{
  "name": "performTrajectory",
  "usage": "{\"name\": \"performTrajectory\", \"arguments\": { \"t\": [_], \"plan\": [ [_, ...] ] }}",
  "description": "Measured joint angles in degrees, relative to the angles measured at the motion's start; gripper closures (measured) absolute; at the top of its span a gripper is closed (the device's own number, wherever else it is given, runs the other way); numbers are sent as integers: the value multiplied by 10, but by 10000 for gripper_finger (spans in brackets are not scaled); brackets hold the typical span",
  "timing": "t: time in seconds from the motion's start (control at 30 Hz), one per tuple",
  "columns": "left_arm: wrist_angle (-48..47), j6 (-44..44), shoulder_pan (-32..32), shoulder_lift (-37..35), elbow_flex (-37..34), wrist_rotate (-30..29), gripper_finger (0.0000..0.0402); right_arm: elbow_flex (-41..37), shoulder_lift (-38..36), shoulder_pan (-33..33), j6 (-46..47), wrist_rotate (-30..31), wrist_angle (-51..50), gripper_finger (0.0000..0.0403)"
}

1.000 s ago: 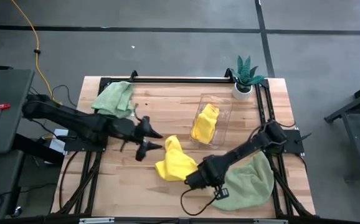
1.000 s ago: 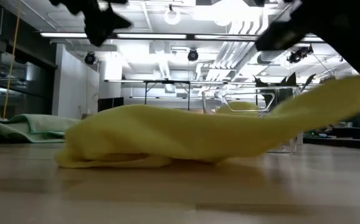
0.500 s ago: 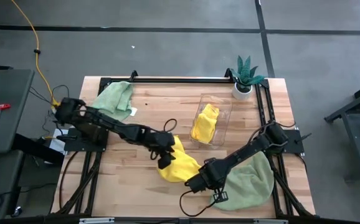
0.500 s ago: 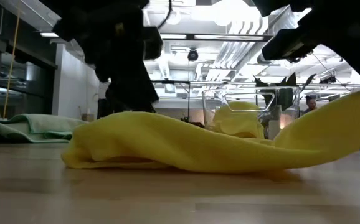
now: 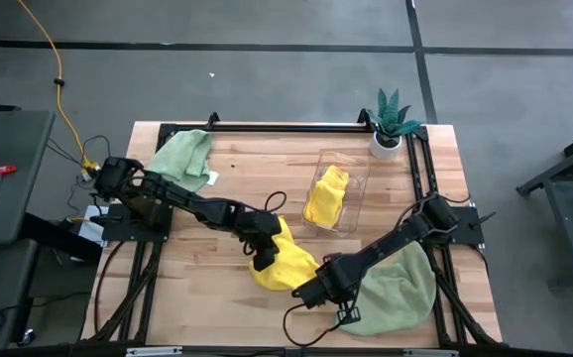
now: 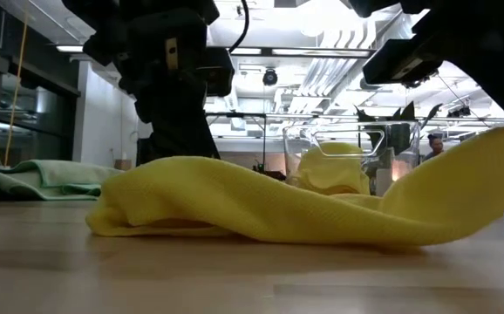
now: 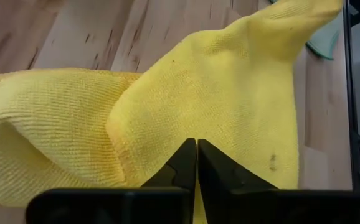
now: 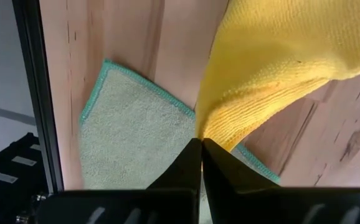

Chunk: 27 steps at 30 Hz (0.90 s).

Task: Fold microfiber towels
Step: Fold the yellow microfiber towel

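Yellow towel (image 5: 285,262): crumpled at the table's (image 5: 237,178) middle.
Left tool (image 5: 264,253): shut just above it, empty.
Right tool (image 5: 306,291): clenched on a raised corner.
Green towel (image 5: 398,288): spread beneath the right arm.

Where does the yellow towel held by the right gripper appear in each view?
High view: yellow towel, table centre, between left gripper and right gripper.
Low view: fills the foreground.
Left wrist view: spread beneath shut, empty fingers.
Right wrist view: upper right, held.
Shared landmark: sage green towel.
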Motion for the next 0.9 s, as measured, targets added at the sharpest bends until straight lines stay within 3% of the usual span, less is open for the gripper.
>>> {"name": "performTrajectory", "arguments": {
  "t": [0.53,0.63,0.9],
  "plan": [
    [-10,13,40,-60,1,1,390,0,0,0,-1,3,13,403],
    [-13,-6,55,-58,0,35,354,0,0,0,-1,3,14,403],
    [-26,-32,50,-29,0,39,213,0,0,0,-1,4,19,403]
  ]
}}
